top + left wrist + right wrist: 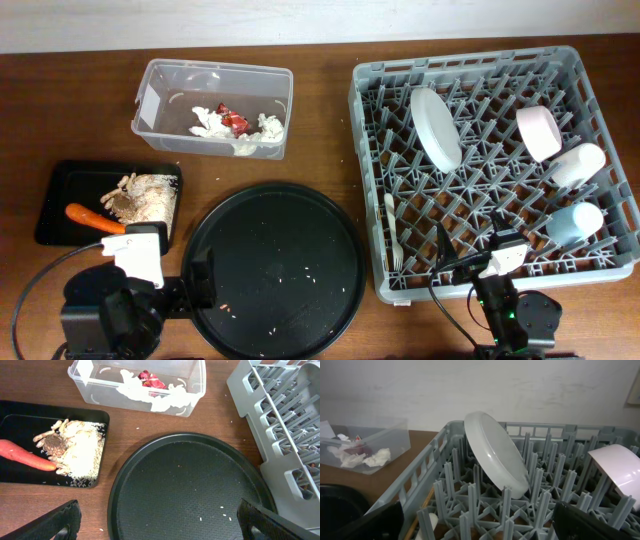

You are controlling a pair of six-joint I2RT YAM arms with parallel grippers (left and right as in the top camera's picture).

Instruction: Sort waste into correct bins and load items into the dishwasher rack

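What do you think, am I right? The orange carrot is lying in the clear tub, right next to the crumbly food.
Not quite. The orange carrot does lie right next to the crumbly food, but both are in the shallow black tray, not in the clear tub. The left wrist view shows it.

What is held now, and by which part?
Nothing is held. The left gripper, near the round black tray, and the right gripper, at the dishwasher rack, are both open and empty.
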